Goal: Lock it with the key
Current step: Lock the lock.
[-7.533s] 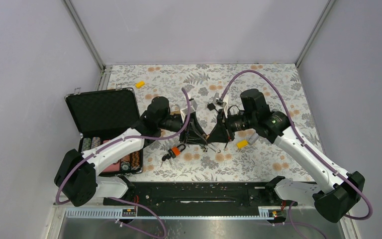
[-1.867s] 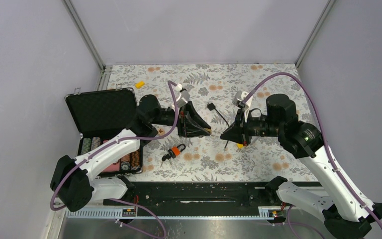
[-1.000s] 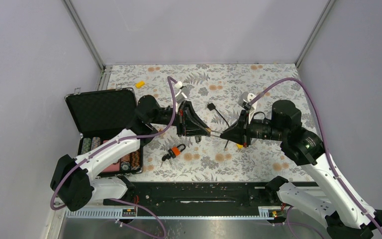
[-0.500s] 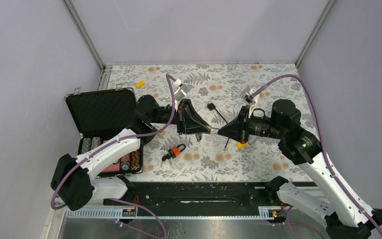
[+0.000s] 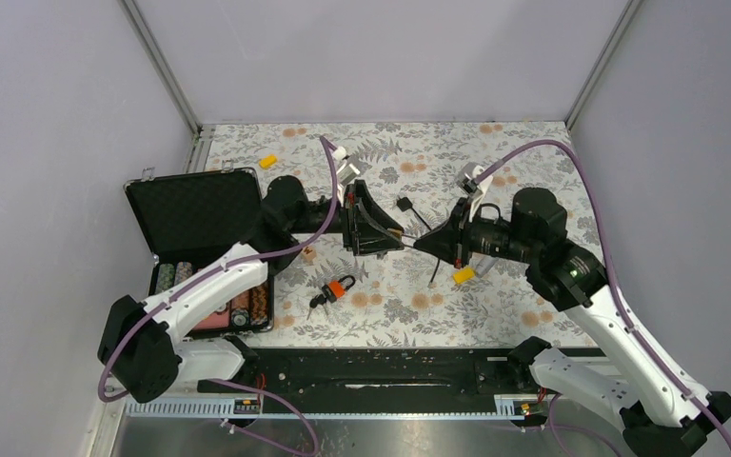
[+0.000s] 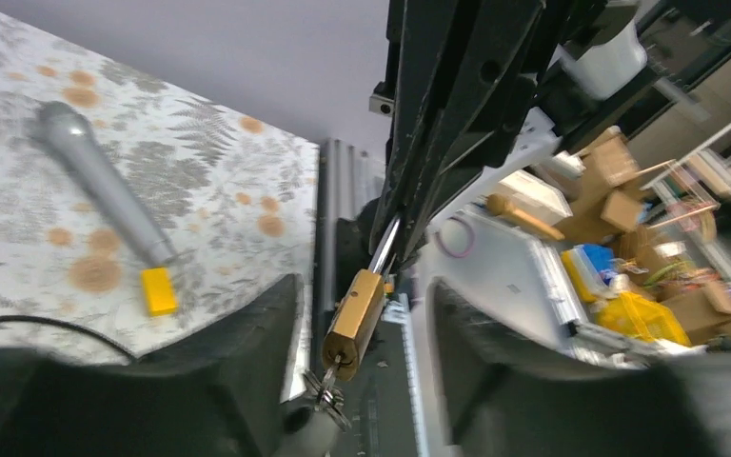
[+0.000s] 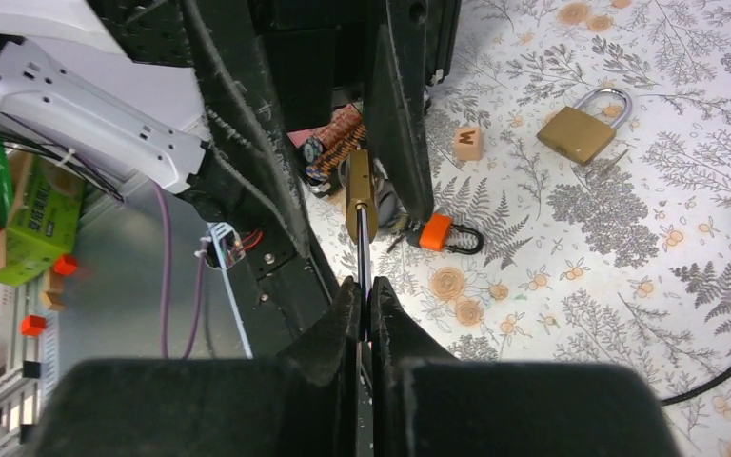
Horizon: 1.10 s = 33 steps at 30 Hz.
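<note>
The lock is a small brass padlock held in the air between the two grippers. My right gripper is shut on its silver shackle; the brass body points away from it. In the left wrist view the lock hangs from the shackle, and a small key on a ring sits in its keyhole. My left gripper is open, its fingers standing either side of the lock body without closing on it.
A second brass padlock lies on the floral cloth beside a wooden letter cube. An orange padlock with a black shackle lies below the grippers. An open black case with poker chips is at the left. A yellow block, a microphone and a black cable are nearby.
Both grippers rose higher above the cloth with the lock and stayed tip to tip. In the last second they drifted slightly toward the far side, and the right wrist turned.
</note>
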Each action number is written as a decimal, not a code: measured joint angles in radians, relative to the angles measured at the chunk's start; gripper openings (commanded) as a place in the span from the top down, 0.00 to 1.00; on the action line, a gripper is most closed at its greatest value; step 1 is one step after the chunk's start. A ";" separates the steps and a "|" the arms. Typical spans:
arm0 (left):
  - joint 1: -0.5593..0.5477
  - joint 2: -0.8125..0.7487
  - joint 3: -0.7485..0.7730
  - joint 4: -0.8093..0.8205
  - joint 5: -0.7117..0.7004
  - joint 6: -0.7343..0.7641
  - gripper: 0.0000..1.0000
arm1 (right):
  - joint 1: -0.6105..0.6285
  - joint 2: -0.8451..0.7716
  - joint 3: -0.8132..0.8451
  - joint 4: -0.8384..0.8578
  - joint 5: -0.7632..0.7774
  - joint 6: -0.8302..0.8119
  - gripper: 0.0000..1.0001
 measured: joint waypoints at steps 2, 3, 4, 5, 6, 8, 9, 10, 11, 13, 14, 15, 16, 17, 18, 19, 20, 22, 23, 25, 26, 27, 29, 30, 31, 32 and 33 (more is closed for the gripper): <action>0.003 -0.014 0.000 -0.039 -0.029 0.028 0.21 | 0.009 0.011 0.009 -0.005 0.013 -0.032 1.00; 0.003 -0.024 0.000 -0.060 -0.039 0.047 0.18 | 0.010 0.017 0.011 -0.012 0.017 -0.047 1.00; 0.006 -0.042 0.002 -0.098 -0.049 0.076 0.16 | 0.010 0.025 0.014 -0.032 0.017 -0.077 1.00; 0.010 -0.059 0.003 -0.128 -0.055 0.109 0.15 | 0.010 0.027 0.018 -0.052 0.016 -0.103 1.00; 0.011 -0.076 0.011 -0.168 -0.060 0.146 0.14 | 0.010 0.028 0.023 -0.084 0.013 -0.138 1.00; 0.016 -0.107 0.032 -0.252 -0.073 0.244 0.13 | 0.010 0.027 0.034 -0.139 0.007 -0.205 1.00; 0.016 -0.119 0.042 -0.289 -0.077 0.295 0.13 | 0.010 0.027 0.038 -0.163 0.002 -0.235 1.00; 0.016 -0.126 0.050 -0.322 -0.078 0.343 0.14 | 0.010 0.027 0.042 -0.187 -0.009 -0.263 1.00; 0.016 -0.129 0.053 -0.345 -0.078 0.376 0.16 | 0.010 0.027 0.044 -0.209 -0.022 -0.290 1.00; 0.015 -0.119 0.063 -0.400 -0.076 0.447 0.20 | 0.010 0.028 0.045 -0.242 -0.056 -0.330 1.00; 0.013 -0.108 0.068 -0.425 -0.070 0.472 0.22 | 0.010 0.031 0.045 -0.256 -0.074 -0.346 1.00; 0.008 -0.087 0.077 -0.450 -0.055 0.493 0.24 | 0.010 0.038 0.047 -0.270 -0.096 -0.359 1.00; 0.003 -0.059 0.087 -0.471 -0.040 0.512 0.27 | 0.011 0.048 0.049 -0.280 -0.113 -0.370 1.00; -0.003 -0.039 0.094 -0.484 -0.031 0.523 0.30 | 0.011 0.061 0.051 -0.286 -0.128 -0.379 1.00; -0.016 -0.008 0.103 -0.507 -0.023 0.539 0.35 | 0.011 0.082 0.056 -0.295 -0.147 -0.391 1.00; -0.029 0.017 0.108 -0.523 -0.019 0.552 0.41 | 0.011 0.099 0.057 -0.297 -0.157 -0.399 1.00; -0.042 0.038 0.113 -0.541 -0.012 0.560 0.45 | 0.011 0.118 0.057 -0.300 -0.167 -0.408 1.00; -0.063 0.076 0.124 -0.582 0.003 0.583 0.51 | 0.011 0.160 0.057 -0.309 -0.181 -0.416 1.00; -0.071 0.095 0.130 -0.608 0.012 0.600 0.52 | 0.011 0.176 0.057 -0.312 -0.188 -0.420 1.00; -0.074 0.114 0.141 -0.644 0.027 0.625 0.56 | 0.011 0.194 0.056 -0.319 -0.193 -0.426 1.00; -0.073 0.120 0.147 -0.661 0.035 0.639 0.60 | 0.011 0.200 0.057 -0.319 -0.194 -0.427 1.00; -0.073 0.122 0.151 -0.673 0.042 0.648 0.65 | 0.011 0.202 0.057 -0.319 -0.195 -0.428 1.00; -0.074 0.122 0.151 -0.688 0.060 0.666 0.78 | 0.011 0.203 0.056 -0.316 -0.194 -0.428 1.00; -0.074 0.122 0.152 -0.693 0.070 0.676 0.85 | 0.011 0.203 0.056 -0.312 -0.192 -0.427 1.00; -0.074 0.122 0.155 -0.703 0.081 0.684 0.95 | 0.011 0.203 0.056 -0.308 -0.192 -0.425 1.00; -0.074 0.122 0.156 -0.704 0.082 0.685 1.00 | 0.011 0.203 0.056 -0.301 -0.190 -0.422 1.00; -0.074 0.122 0.160 -0.711 0.097 0.691 1.00 | 0.010 0.202 0.056 -0.295 -0.184 -0.420 1.00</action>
